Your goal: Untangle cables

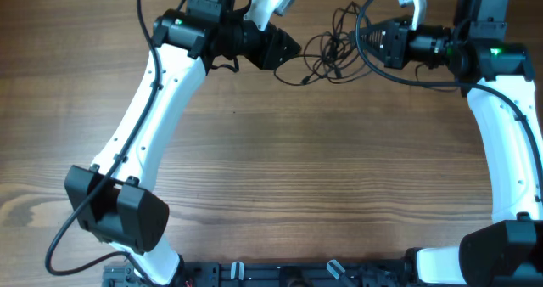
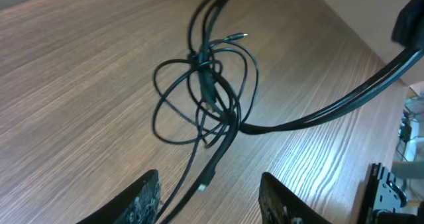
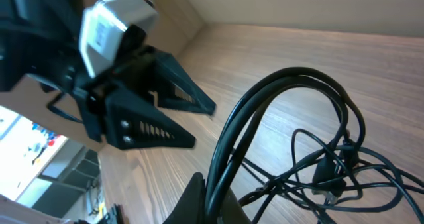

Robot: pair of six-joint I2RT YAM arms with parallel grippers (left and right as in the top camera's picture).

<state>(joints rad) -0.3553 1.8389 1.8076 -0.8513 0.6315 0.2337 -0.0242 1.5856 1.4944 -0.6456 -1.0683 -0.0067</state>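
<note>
Black thin tangled cables: hanging above brown wood table, between both grippers.
Left gripper: jaws apart, one strand between them.
Right gripper: jaws closed; hold unclear.
Risk: a sideways pull may tighten the knot.

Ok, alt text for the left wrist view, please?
A tangled knot of thin black cables hangs above the wood table, just ahead of the left claw, whose fingers stand apart with one strand running between them. A thicker black cable sweeps in from the right.
</note>
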